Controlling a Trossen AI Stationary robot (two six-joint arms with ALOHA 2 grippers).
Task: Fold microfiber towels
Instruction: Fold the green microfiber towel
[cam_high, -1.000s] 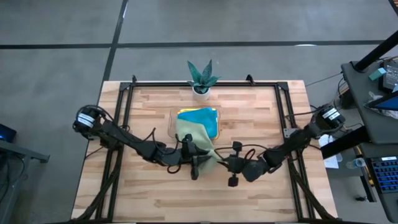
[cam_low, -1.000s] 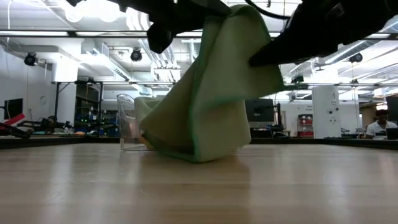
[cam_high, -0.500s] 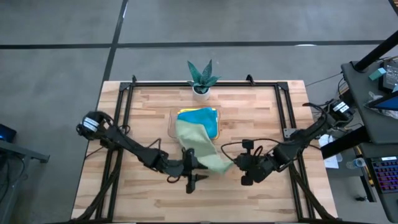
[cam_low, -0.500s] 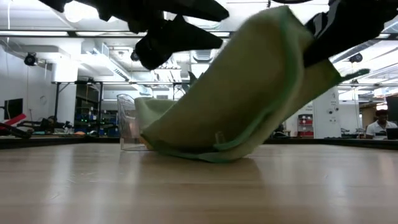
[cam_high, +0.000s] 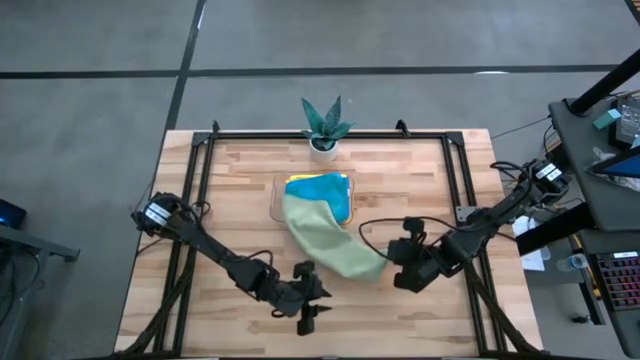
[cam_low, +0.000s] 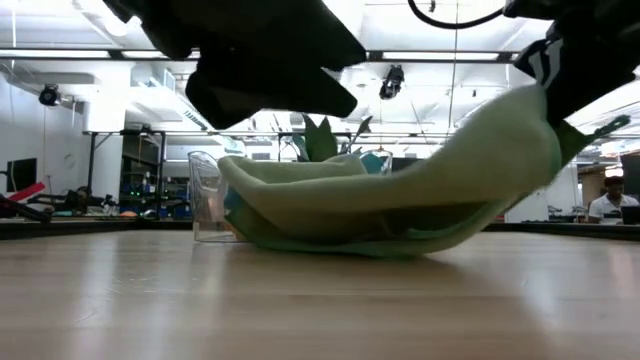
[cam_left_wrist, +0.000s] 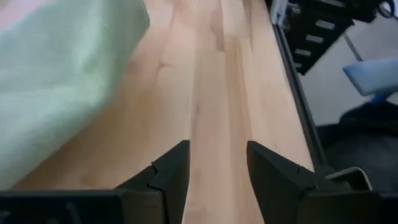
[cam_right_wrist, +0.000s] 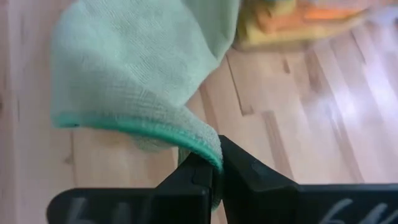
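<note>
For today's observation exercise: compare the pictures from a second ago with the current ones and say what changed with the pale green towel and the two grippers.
The left gripper let go of the pale green towel and drew back toward the table's near edge, open. The right gripper, shut on a corner, pulled the towel out to the right and lower, so it now trails from the clear tray. Stacked towels and potted plant stayed.

I count four towels: one pale green towel (cam_high: 330, 240), one teal-blue towel (cam_high: 322, 188), one yellow towel (cam_right_wrist: 264, 25) and one orange towel (cam_right_wrist: 320, 14) (those two only edges), plus one clear tray (cam_low: 205, 195) and one potted plant (cam_high: 324, 125).
</note>
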